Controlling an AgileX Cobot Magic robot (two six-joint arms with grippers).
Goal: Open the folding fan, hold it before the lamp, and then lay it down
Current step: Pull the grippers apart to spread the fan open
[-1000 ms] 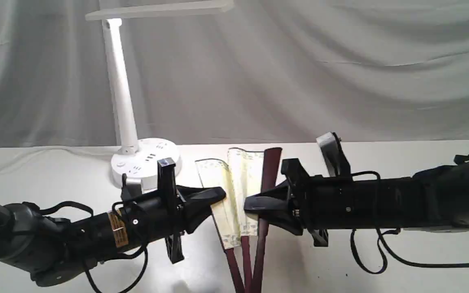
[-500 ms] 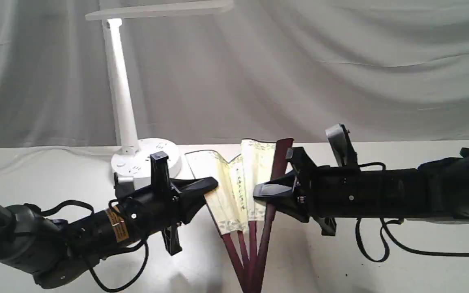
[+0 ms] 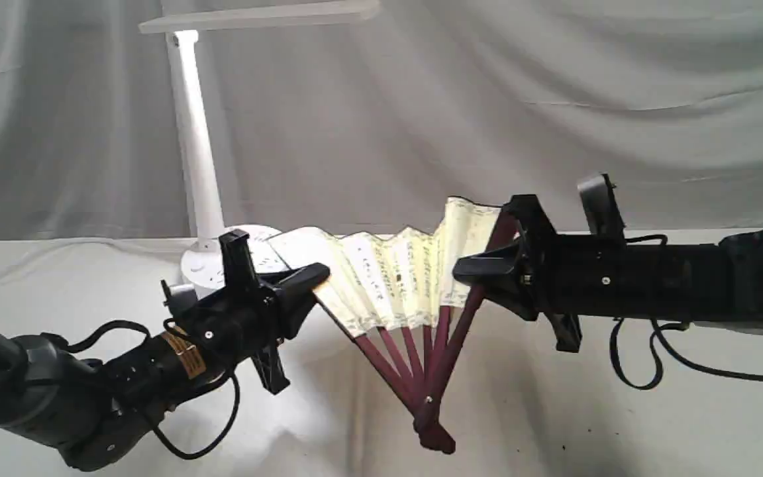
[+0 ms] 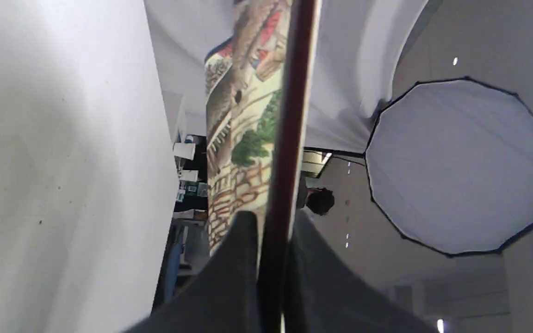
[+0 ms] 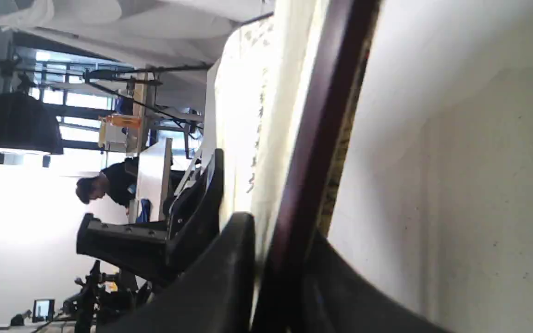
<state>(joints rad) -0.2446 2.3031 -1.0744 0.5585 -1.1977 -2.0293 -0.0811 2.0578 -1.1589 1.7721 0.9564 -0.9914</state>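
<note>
The folding fan [image 3: 395, 275] is partly spread above the table, cream pleats with dark script facing the exterior view, maroon ribs meeting at a pivot low in the middle. My left gripper [image 3: 318, 275] is shut on the fan's left guard, and my right gripper [image 3: 471, 268] is shut on its right guard. In the left wrist view the maroon guard [image 4: 289, 138] runs between the jaws, with a painted face of the fan beside it. The right wrist view shows the other guard [image 5: 317, 152] clamped the same way. The white lamp [image 3: 193, 146] stands lit behind the left gripper, its base partly hidden.
The table is white and a grey cloth hangs as a backdrop. The lamp's bar head [image 3: 259, 16] reaches across the top left. A black cable [image 3: 640, 371] loops under the right arm. A round light diffuser [image 4: 461, 166] shows in the left wrist view.
Both grippers have risen and moved apart, spreading the fan from a few pleats to a wide wedge. The pivot has lifted into view above the table.
</note>
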